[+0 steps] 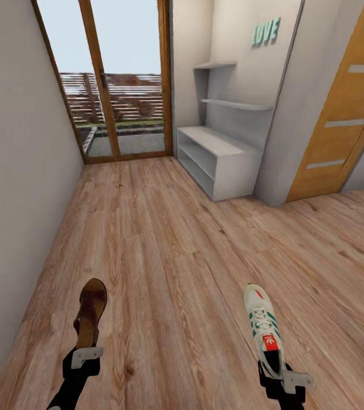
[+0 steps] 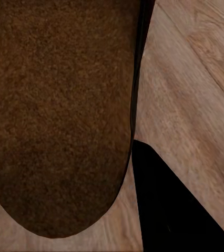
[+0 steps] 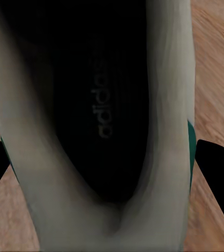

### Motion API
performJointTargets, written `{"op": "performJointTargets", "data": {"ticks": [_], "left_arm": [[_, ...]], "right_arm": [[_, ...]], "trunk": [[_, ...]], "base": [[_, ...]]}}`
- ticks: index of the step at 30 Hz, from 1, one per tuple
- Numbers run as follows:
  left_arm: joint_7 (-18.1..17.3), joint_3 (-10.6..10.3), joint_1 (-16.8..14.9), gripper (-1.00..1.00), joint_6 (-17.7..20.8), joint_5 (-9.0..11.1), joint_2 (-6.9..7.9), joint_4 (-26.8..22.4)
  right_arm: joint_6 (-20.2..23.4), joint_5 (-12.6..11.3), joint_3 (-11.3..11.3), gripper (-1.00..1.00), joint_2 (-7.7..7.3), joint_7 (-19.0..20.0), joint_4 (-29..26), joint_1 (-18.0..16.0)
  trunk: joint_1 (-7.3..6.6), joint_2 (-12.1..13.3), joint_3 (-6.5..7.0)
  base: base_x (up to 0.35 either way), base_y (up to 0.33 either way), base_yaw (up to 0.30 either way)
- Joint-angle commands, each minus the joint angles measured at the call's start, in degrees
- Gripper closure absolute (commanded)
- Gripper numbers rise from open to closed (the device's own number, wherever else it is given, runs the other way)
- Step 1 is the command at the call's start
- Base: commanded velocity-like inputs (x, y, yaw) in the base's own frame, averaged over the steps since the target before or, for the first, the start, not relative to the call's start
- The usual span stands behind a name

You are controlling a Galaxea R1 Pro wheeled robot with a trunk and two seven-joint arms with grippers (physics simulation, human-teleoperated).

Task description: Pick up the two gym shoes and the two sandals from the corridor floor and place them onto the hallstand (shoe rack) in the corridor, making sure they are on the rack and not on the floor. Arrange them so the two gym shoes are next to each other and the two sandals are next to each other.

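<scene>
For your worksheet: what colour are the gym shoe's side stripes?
Green, clearest in the head view on the gym shoe.

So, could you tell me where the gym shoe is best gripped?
At the heel collar, from behind: the gym shoe points toe-forward away from the robot, and its open mouth offers a thin wall there to pinch. The right hand sits at that heel end.
</scene>
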Motion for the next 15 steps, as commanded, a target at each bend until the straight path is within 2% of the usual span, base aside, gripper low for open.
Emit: {"op": "performJointTargets", "data": {"ticks": [1,15], "left_arm": [[-0.1,0.0,0.0,1.00,-0.2,0.0,-0.01,0.1],[-0.1,0.0,0.0,1.00,-0.2,0.0,-0.01,0.1]], "right_arm": [[-0.2,-0.4,0.3,1.00,-0.02,0.0,0.0,0.0],[-0.2,-0.4,0.3,1.00,0.00,0.0,0.0,0.0]], "trunk": [[0.02,0.0,-0.04],[0.02,0.0,-0.04]], "base": [[0.338,0.087,0.278],[0.325,0.133,0.279]]}}
